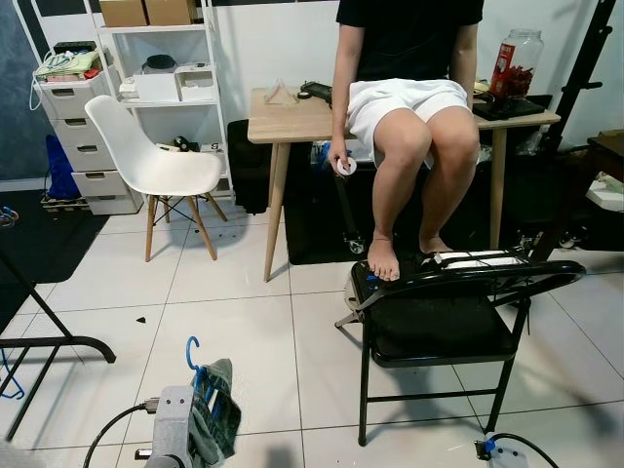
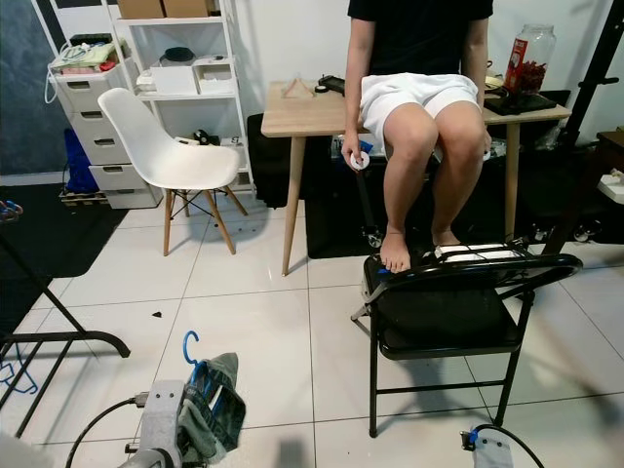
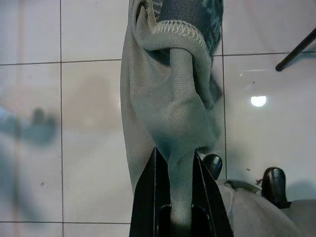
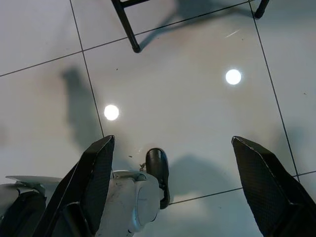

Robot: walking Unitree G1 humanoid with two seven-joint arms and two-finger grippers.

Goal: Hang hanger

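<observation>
My left gripper (image 3: 175, 157) is shut on a grey-green garment (image 3: 168, 98) that is draped over a hanger. The hanger's blue hook (image 1: 192, 352) sticks up above the cloth (image 1: 216, 414), low at the bottom left in the eye views, next to my silver left arm (image 1: 174, 429). The rest of the hanger is partly hidden under the garment. My right gripper (image 4: 172, 140) hangs low over the white floor tiles, open, with nothing between its fingers (image 4: 96, 170). The right wrist (image 1: 502, 453) shows at the bottom right.
A black folding chair (image 1: 444, 312) stands close ahead on the right. A person sits on the wooden table (image 1: 292, 122) with feet on that chair. The black foot of a rack (image 1: 58, 341) lies at the left, with a white chair (image 1: 146, 156) and shelves behind it.
</observation>
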